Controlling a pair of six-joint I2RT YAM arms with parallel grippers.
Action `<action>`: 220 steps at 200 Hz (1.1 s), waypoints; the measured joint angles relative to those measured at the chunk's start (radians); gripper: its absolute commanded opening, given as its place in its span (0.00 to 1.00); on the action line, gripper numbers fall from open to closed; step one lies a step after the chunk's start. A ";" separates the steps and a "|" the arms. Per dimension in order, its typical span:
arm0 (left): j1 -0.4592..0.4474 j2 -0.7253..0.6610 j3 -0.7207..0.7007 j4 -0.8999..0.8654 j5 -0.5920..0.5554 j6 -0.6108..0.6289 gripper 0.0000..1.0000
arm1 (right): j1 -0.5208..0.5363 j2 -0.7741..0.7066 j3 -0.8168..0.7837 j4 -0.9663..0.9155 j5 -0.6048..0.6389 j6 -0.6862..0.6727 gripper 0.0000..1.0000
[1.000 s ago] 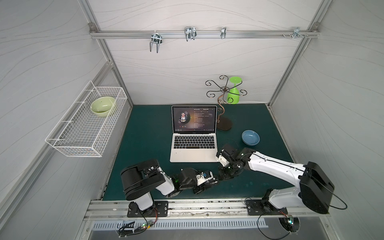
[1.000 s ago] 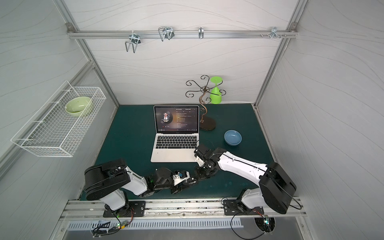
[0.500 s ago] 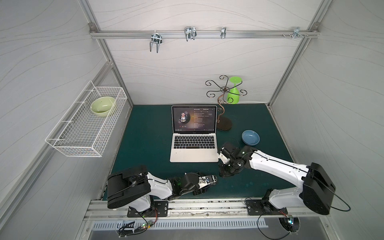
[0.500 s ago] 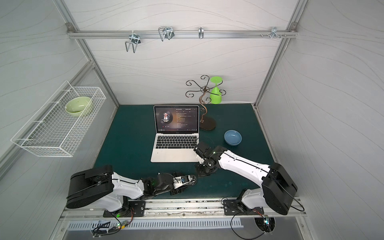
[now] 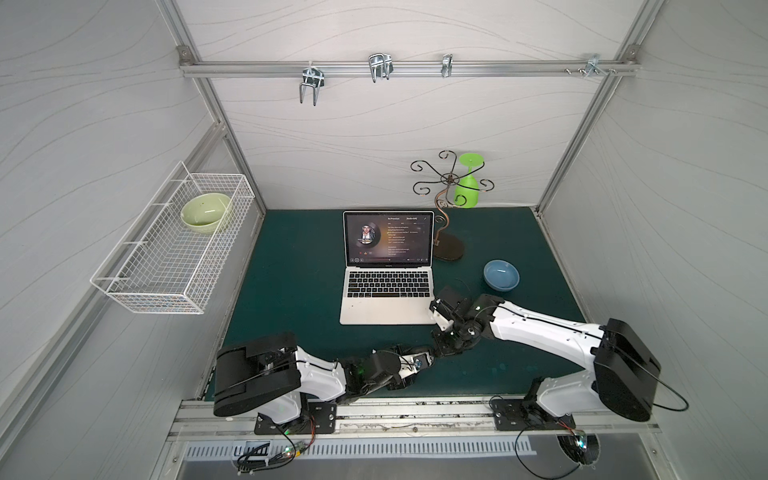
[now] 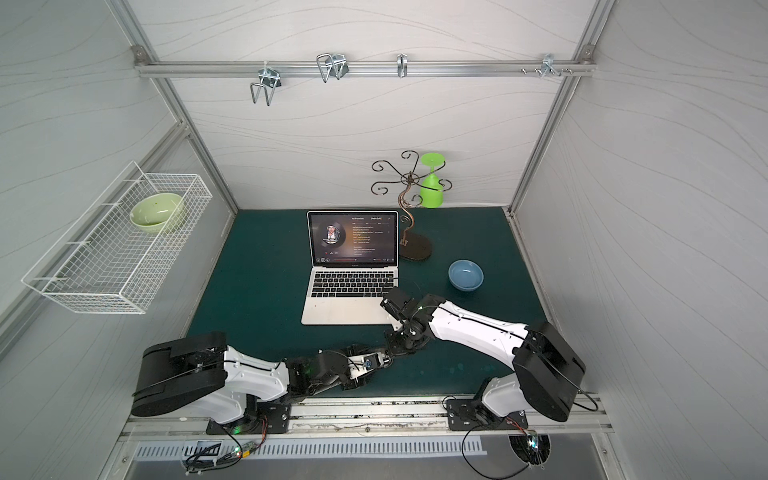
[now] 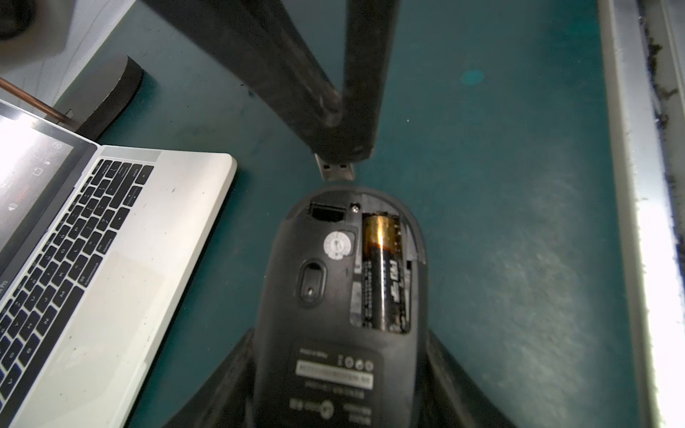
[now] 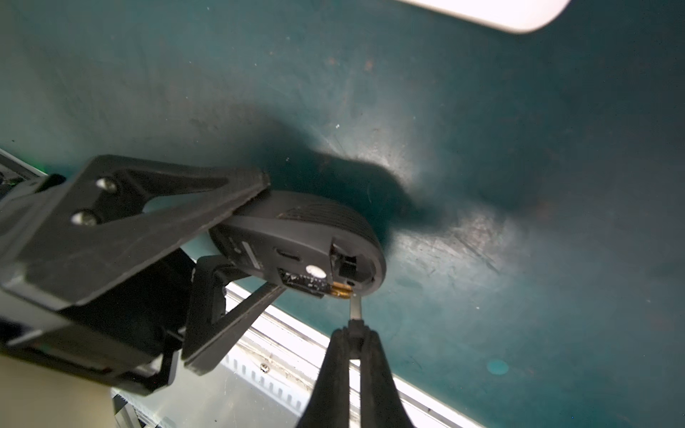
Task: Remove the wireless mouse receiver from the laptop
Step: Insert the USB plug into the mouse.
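The silver laptop (image 5: 388, 309) (image 6: 349, 309) stands open mid-mat, and its corner shows in the left wrist view (image 7: 129, 259). My right gripper (image 8: 355, 333) (image 5: 439, 347) is shut on the wireless mouse receiver (image 8: 355, 307) (image 7: 335, 172), which is clear of the laptop. The receiver's metal plug points at the open underside of a black mouse (image 7: 333, 296) (image 8: 304, 237). The plug's tip is at the mouse's rim, beside the battery. My left gripper (image 7: 337, 370) (image 8: 272, 233) (image 5: 426, 358) is shut on the upturned mouse, just in front of the laptop's right front corner.
A blue bowl (image 5: 501, 275) sits right of the laptop. A curly metal stand (image 5: 446, 245) with a green glass (image 5: 467, 187) stands behind it. A wire basket (image 5: 174, 266) holding a green bowl hangs on the left wall. The metal rail (image 5: 415, 411) borders the mat's front.
The left arm's shoulder and elbow have shifted while the mouse stayed in about the same place. The right gripper with the receiver has edged closer to the mouse.
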 measured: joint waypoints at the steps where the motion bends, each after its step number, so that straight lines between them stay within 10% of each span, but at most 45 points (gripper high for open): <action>1: 0.000 0.000 0.000 0.000 0.000 0.000 0.00 | 0.000 0.000 0.000 0.001 0.000 0.001 0.00; 220: 0.000 0.005 0.003 0.001 0.010 0.002 0.00 | 0.000 0.061 -0.032 0.111 0.004 0.004 0.00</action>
